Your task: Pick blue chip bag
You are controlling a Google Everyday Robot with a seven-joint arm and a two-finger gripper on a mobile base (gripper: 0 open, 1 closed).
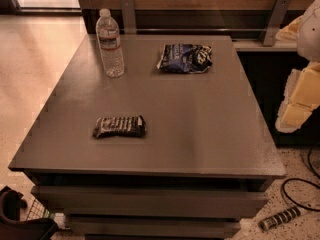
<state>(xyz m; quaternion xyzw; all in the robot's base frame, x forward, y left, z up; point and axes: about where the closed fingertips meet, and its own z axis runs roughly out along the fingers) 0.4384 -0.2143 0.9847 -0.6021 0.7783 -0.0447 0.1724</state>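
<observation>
Approach step: we see the blue chip bag (185,58) lying flat at the far middle of the tabletop (200,134), right of the water bottle (110,44), while the pincer (296,109), which is open, hangs beyond the right edge and, we judge, must next reach far-left over it.

You get no text you can actually read here. The blue chip bag (185,58) carries white lettering, but the words do not resolve. The water bottle (111,44) has a label band, its print too small to tell. The striped dark wrapper (119,126) shows no legible word. The gripper (298,101) hangs at the right edge, beside the table (200,134)
</observation>
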